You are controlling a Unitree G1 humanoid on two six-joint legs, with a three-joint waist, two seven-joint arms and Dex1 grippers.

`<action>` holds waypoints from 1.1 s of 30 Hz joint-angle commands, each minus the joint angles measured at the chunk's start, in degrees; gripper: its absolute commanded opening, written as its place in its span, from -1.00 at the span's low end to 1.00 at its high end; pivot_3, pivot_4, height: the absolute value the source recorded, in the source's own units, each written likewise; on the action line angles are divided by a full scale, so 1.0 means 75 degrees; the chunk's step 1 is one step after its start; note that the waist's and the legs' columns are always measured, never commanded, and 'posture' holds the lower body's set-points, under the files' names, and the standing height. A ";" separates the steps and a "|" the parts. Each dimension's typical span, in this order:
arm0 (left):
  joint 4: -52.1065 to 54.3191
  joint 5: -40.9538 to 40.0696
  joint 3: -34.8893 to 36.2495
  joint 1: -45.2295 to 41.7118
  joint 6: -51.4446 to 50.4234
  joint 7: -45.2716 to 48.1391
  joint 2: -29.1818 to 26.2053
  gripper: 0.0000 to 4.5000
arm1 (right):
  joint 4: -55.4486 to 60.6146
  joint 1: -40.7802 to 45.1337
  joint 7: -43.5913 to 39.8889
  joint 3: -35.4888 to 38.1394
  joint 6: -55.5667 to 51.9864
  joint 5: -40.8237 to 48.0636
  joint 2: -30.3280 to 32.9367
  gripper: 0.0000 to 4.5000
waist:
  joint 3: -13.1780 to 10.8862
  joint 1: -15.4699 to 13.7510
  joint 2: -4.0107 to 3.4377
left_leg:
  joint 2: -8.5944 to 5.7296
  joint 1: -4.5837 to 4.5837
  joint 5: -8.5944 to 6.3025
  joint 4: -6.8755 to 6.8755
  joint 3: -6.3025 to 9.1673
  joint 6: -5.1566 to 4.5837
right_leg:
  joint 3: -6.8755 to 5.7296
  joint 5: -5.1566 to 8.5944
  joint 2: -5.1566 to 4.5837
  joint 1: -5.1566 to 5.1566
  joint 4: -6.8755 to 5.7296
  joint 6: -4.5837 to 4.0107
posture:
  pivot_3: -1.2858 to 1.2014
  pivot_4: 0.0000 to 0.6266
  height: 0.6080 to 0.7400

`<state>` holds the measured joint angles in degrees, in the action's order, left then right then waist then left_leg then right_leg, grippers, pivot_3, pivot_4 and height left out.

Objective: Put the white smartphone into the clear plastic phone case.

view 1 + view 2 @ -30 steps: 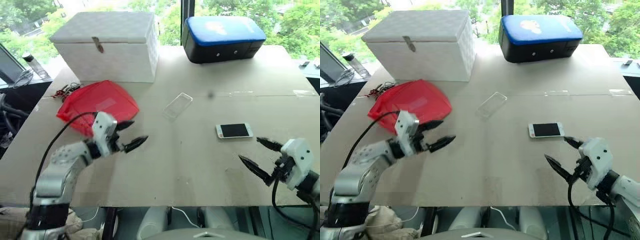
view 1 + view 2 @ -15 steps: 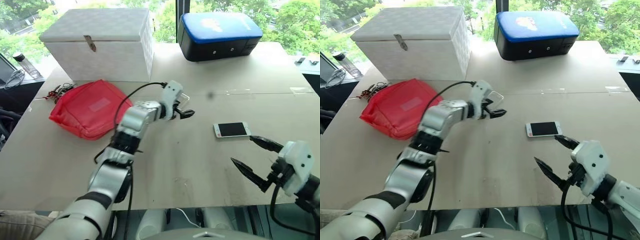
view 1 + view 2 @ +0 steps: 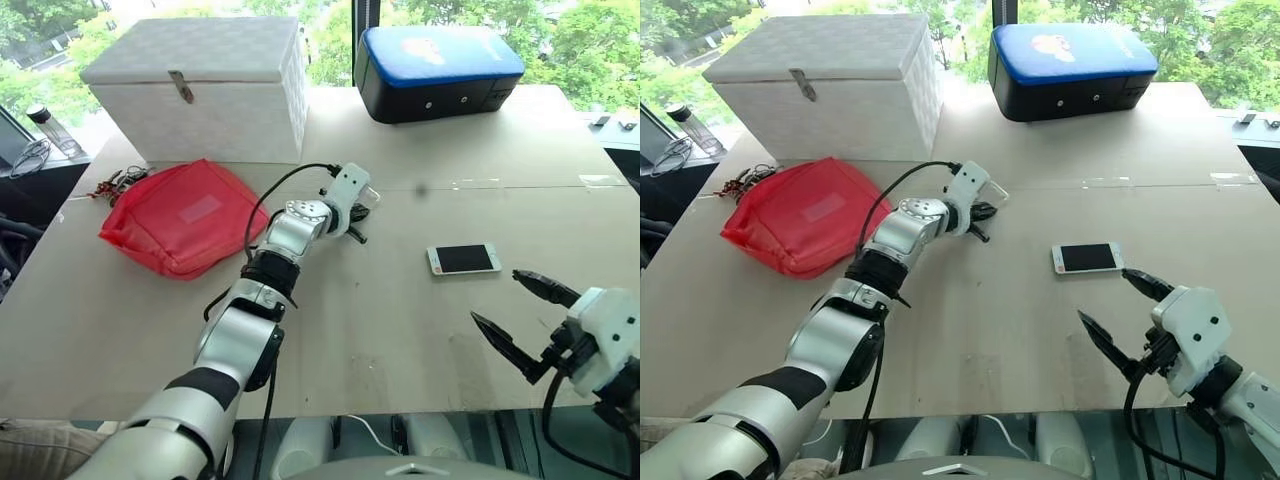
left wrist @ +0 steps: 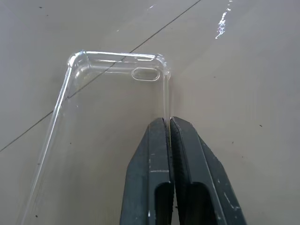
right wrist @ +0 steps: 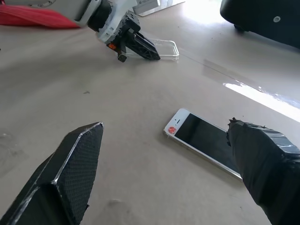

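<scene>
The left gripper (image 4: 168,123), spread wide a second ago, has reached mid-table and pinched one long rim of the clear plastic phone case (image 4: 101,89). The right gripper (image 5: 164,159) hangs wide open over bare table near the front edge, the white smartphone (image 3: 465,259) lying flat just beyond it, well apart from the case.

We see strong daylight coming through the window (image 3: 330,40) behind the table (image 3: 400,330), with the greenery outside still clearly green. The tabletop is evenly lit and shadows on it are soft and faint. A bright streak of glare lies on the surface in the right wrist view, another in the left wrist view. The head views are sharp; table edges bow slightly toward the corners
</scene>
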<state>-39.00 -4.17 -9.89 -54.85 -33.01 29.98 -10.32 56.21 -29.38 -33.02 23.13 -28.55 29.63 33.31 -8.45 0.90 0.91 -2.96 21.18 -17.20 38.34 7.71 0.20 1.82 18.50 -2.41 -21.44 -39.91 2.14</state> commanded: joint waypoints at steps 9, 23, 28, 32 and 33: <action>0.5054 -0.1583 0.2269 0.1580 -0.5658 -0.1336 0.0119 -0.97 | -0.0178 0.0675 0.0022 -0.0276 -0.0018 0.0019 0.0257 1.00 | 0.0000 -0.0002 0.0000 | 0.0002 0.0021 0.0001 -0.0004 0.0003 0.0002 | 0.0029 0.0000 0.0000 -0.0028 -0.0001 -0.0001 | 0.03 -0.52 1.00; 0.6381 -0.3461 0.3393 0.1351 -0.7771 -0.0753 -0.0049 0.16 | -0.0634 0.1249 -0.0246 -0.0633 0.0002 0.0214 0.0451 1.00 | -0.0006 -0.0006 0.0003 | -0.0007 0.0060 0.0002 0.0026 0.0028 0.0004 | -0.0014 -0.0004 -0.0009 -0.0032 0.0002 0.0005 | 0.03 -0.52 1.00; 0.5173 -0.2922 0.0986 0.1513 -0.2950 0.4479 -0.3521 0.16 | -0.0440 0.0950 -0.0332 -0.0596 0.0063 0.0352 0.0435 1.00 | -0.0010 0.0039 -0.0010 | 0.0002 0.0039 0.0010 -0.0003 0.0011 0.0020 | -0.0008 -0.0004 0.0002 -0.0037 0.0001 0.0000 | 0.03 -0.52 1.00; 0.2592 -0.1201 -0.0548 0.0960 0.2049 0.7467 -0.4616 0.16 | -0.0323 0.0697 -0.0308 -0.0602 0.0131 0.0313 0.0395 1.00 | -0.0010 -0.0099 -0.0019 | -0.0013 0.0035 0.0011 -0.0003 0.0021 0.0020 | -0.0028 -0.0004 -0.0020 -0.0026 0.0019 -0.0002 | 0.03 -0.52 1.00; 0.1897 -0.0909 -0.0742 0.0708 0.2976 0.7722 -0.4537 0.16 | -0.0277 0.0644 -0.0267 -0.0594 0.0127 0.0314 0.0371 1.00 | -0.0011 -0.0126 -0.0018 | -0.0014 0.0041 0.0011 -0.0001 0.0025 0.0019 | -0.0028 -0.0004 -0.0020 -0.0028 0.0021 -0.0001 | 0.03 -0.52 1.00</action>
<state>-19.55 -14.38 -13.44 -46.66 -22.26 82.95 -44.61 51.54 -24.16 -35.35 18.00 -28.59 31.46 36.26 -8.53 -0.04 0.77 -3.09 21.63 -17.12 38.39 8.02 0.33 1.59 18.47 -2.56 -21.68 -39.75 2.13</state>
